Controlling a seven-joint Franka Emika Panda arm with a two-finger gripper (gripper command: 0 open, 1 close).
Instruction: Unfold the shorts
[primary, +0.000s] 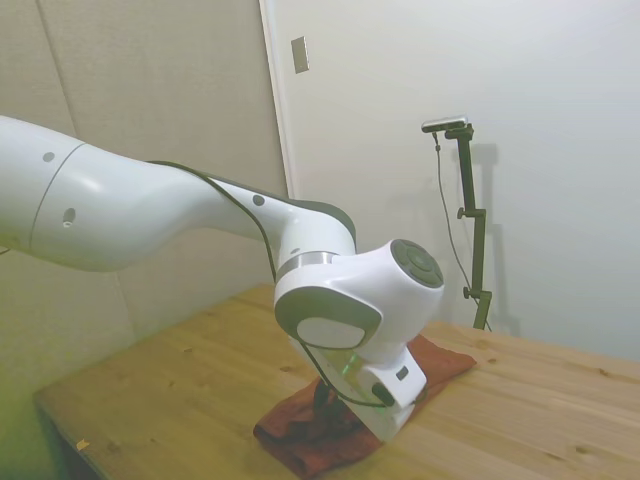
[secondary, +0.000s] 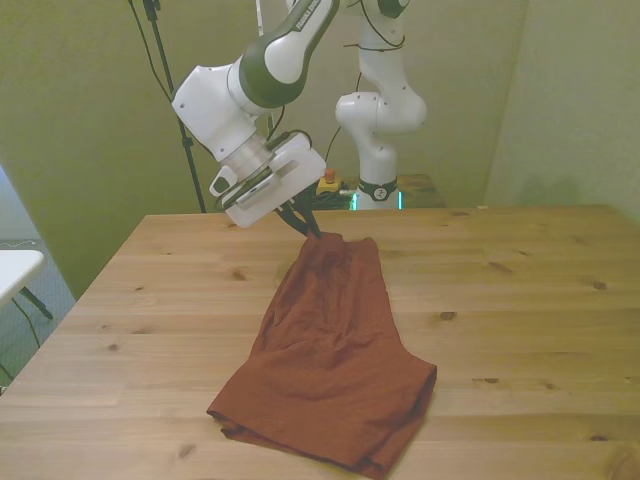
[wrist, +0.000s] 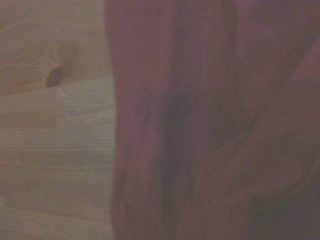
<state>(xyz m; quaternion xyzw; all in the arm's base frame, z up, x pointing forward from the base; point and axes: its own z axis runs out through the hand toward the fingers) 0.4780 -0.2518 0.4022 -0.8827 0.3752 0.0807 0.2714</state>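
We see the white, thick-jointed robot arm (primary: 200, 215) reach in from the picture's left, bending down at the wrist toward the light wooden plank table (primary: 540, 400). Beneath the wrist lies the rust-brown, wrinkled fabric shorts (primary: 310, 435), folded and partly lifted off the table, one end showing past the arm toward the far side (primary: 445, 360) and the other bunched at the near edge. The white-housed gripper (primary: 325, 395) points down onto the cloth; its dark fingers are mostly hidden behind the housing, so we cannot tell how they stand.
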